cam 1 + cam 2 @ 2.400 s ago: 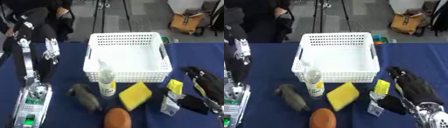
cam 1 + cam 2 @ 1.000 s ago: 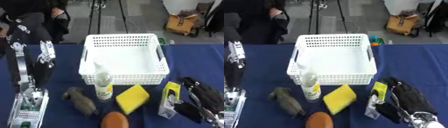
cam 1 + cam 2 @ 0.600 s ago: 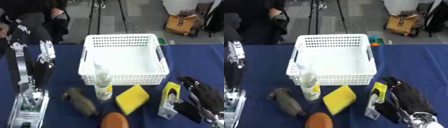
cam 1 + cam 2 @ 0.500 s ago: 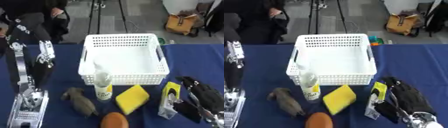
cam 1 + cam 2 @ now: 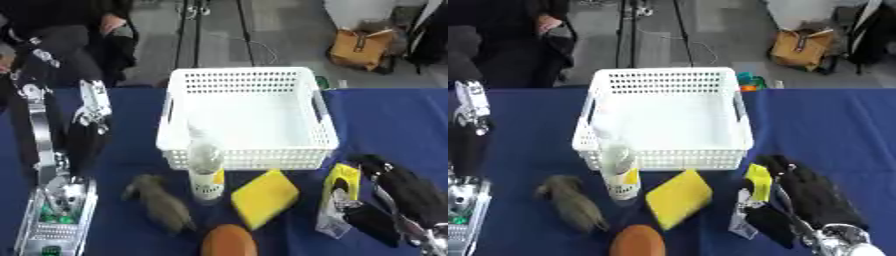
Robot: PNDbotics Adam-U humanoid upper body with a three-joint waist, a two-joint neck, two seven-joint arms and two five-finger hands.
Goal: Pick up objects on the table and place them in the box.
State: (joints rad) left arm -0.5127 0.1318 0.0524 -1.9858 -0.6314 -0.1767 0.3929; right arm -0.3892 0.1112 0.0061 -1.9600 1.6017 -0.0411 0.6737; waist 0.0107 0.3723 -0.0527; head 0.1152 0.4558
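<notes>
Right robot hand [image 5: 811, 200] lies against the yellow packet [image 5: 757, 187], thumb partly hiding it; grasp unclear.

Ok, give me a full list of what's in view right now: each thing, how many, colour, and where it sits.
Basket: one, white, mid-table, empty.
Bottle: one, clear with a yellow label, upright against the basket's near-left wall.
Sponge: one, yellow, in front of the basket.
Furry thing: one, grey-brown, left of the bottle.
Round thing: one, orange-brown, at the near edge.
Packet: one, yellow and white, near right, beside the right robot hand.
Table: one, blue cloth.
Bag: one, tan, on the floor beyond the table.
Left robot hand: black, raised at the left, holding nothing.
Right robot hand: black, near right, fingers around the packet.
</notes>
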